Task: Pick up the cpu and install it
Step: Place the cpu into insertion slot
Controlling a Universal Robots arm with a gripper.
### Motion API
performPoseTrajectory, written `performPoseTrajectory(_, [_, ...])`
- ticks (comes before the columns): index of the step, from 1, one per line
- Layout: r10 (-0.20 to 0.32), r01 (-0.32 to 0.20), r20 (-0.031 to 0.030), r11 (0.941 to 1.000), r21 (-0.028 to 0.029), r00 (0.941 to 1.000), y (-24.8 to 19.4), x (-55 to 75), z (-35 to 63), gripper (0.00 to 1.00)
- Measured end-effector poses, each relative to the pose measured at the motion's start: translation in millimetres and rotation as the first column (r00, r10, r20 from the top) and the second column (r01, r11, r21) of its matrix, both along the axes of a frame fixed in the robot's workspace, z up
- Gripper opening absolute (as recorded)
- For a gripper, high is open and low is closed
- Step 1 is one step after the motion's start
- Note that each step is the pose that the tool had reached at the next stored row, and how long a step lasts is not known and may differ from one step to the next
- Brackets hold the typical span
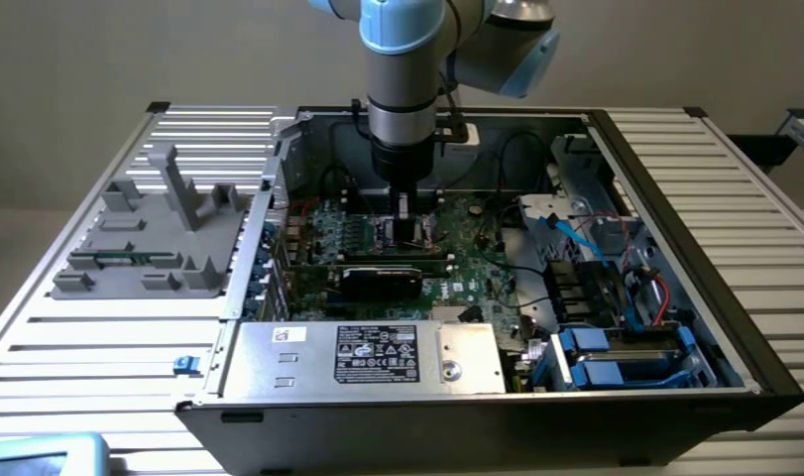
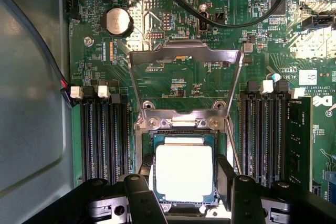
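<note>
Motherboard (image 2: 94, 19): small white silkscreen lines (image 2: 314, 88) near one edge read "COPYRIGHT" and "ALL RIGHTS"; year beside them unclear. Part of large white logo letter (image 2: 328, 101) next to them. White sticker (image 2: 307, 76) on board: print illegible. Power supply label (image 1: 382, 355): dense print, certification marks, unreadable.

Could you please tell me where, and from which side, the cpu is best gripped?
I would take the cpu by the two thin opposite edges that face the memory slots, coming straight down from above. It lies flat, shiny top up, and the open metal frame stands on a third side.
</note>
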State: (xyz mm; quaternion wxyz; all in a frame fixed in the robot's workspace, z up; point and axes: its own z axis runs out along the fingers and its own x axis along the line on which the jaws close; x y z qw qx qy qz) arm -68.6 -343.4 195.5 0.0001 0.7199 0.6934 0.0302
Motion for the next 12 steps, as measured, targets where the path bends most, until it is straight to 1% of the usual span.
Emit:
performPoseTrajectory(5, [0.000, 0.000, 0.0022, 1.0000, 0.0000, 1.0000, 0.1, 0.0, 0.0, 0.55])
performPoseTrajectory(9, [0.000, 0.000, 0.0068, 1.0000, 0.0002, 1.0000, 0.3, 0.0, -0.1, 0.55])
performPoseTrajectory(12, [0.000, 0.000, 0.0073, 1.0000, 0.0001, 1.0000, 0.3, -0.1, -0.1, 0.55])
